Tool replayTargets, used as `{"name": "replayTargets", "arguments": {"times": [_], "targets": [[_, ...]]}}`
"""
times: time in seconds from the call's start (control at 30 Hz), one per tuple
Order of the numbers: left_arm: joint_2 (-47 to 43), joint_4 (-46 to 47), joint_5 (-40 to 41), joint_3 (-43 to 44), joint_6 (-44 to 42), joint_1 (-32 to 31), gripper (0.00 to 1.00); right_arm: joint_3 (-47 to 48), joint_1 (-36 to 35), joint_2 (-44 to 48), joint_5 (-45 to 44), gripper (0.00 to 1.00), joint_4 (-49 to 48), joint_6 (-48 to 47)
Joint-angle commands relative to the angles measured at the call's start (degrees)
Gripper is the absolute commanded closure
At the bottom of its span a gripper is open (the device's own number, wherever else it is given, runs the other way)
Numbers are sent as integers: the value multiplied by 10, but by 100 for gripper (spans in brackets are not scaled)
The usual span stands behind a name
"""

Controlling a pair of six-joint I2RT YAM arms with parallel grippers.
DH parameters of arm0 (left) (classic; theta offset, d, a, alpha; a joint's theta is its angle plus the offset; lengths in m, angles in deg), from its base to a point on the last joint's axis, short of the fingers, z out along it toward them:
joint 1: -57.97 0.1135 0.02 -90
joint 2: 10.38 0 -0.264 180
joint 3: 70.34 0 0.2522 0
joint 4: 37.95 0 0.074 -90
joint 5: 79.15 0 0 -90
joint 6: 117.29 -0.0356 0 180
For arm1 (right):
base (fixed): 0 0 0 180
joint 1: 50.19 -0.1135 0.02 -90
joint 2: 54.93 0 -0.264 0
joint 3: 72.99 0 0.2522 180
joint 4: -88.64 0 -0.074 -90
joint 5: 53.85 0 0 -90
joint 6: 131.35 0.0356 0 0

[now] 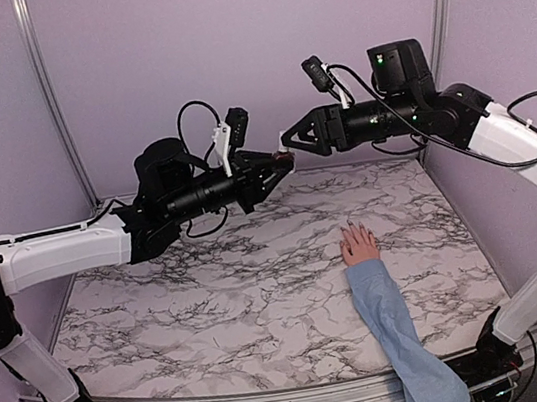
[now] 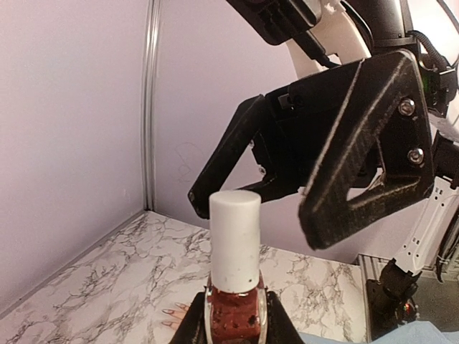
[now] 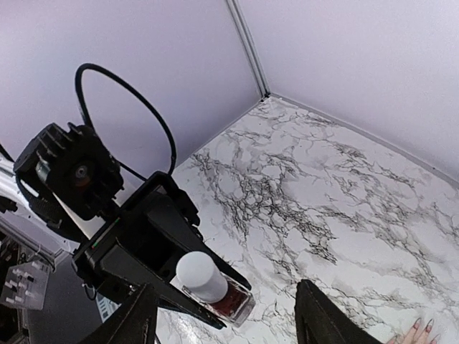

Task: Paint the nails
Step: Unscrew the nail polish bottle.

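A small glass bottle of dark red polish [image 2: 233, 315] with a white cap [image 2: 234, 240] is held high above the table, my left gripper [image 1: 281, 166] shut on its glass body. My right gripper [image 1: 290, 141] faces it from the right, open. Its black fingers [image 2: 358, 165] straddle the cap without touching it. In the right wrist view the bottle [image 3: 228, 301] sits between those spread fingers [image 3: 323, 319]. A pinkish hand [image 1: 359, 244] in a light-blue sleeve [image 1: 400, 333] lies flat on the marble. The nails [image 1: 351, 226] point toward the back wall, below and right of both grippers.
The marble tabletop [image 1: 221, 289] is bounded by lilac walls with metal corner posts [image 1: 48, 92]. The sleeved forearm runs from the near right edge to mid-table. Cables loop over both wrists [image 1: 196, 111].
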Motion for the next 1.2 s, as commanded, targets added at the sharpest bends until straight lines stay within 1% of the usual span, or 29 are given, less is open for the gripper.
{"name": "replayTargets", "arguments": {"times": [0.0, 0.1, 0.3, 0.43, 0.7, 1.0, 1.17], "targets": [[-8, -1, 87, 0, -47, -12, 100, -16, -4, 8, -76, 38, -39, 81], [-2, -8, 112, 5, -52, -13, 100, -4, -7, -5, -84, 41, -21, 81], [6, -28, 137, 14, -64, -17, 100, 10, -8, -16, -91, 42, -6, 76], [9, -37, 149, 11, -89, -23, 100, 8, -9, -22, -86, 43, -11, 75], [12, -52, 151, 20, -95, -26, 100, 29, -10, -38, -78, 45, 0, 70], [18, -60, 159, 19, -100, -33, 100, 21, -13, -47, -71, 54, -1, 75], [23, -62, 169, 22, -104, -38, 100, 29, -14, -57, -57, 63, -2, 74]]}}
